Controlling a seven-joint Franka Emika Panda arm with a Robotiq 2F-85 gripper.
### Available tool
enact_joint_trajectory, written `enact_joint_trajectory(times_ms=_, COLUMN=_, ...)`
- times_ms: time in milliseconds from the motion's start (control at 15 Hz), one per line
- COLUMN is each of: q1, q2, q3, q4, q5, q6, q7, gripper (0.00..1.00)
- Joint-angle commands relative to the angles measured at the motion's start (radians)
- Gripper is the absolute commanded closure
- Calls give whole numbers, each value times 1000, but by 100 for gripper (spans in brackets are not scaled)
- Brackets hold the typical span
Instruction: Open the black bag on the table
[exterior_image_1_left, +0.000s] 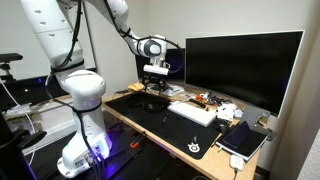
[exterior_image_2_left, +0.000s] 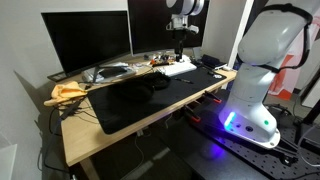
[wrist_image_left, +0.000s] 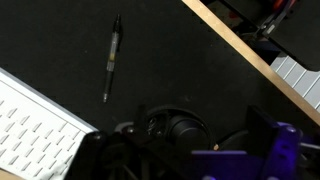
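Observation:
The black bag (wrist_image_left: 175, 128) is on the table's black mat; it also shows in both exterior views (exterior_image_1_left: 152, 103) (exterior_image_2_left: 151, 83). In the wrist view it lies between my gripper (wrist_image_left: 181, 142) fingers, which are spread wide on either side of it. In an exterior view my gripper (exterior_image_1_left: 153, 88) hangs well above the bag, pointing down; it also shows in the other one (exterior_image_2_left: 178, 45). The fingers do not touch the bag. The table shows its light wooden edge (exterior_image_1_left: 150, 136) (exterior_image_2_left: 110, 126) (wrist_image_left: 240, 50).
A white keyboard (wrist_image_left: 35, 130) (exterior_image_1_left: 192, 112) (exterior_image_2_left: 180, 68) lies close beside the bag. A pen (wrist_image_left: 112, 58) rests on the mat. A large monitor (exterior_image_1_left: 240, 68) (exterior_image_2_left: 90, 40) stands behind. A dark notebook (exterior_image_1_left: 243, 138) and clutter sit at the desk's end.

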Motion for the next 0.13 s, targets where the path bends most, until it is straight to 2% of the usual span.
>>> enact_joint_trajectory(times_ms=0, q1=-4, q2=7, q3=4, q4=5, q5=0, q6=-2, q7=1, gripper=0)
enact_joint_trajectory(times_ms=67, q1=-5, q2=11, q3=5, q4=8, q5=0, q6=-2, q7=3, gripper=0)
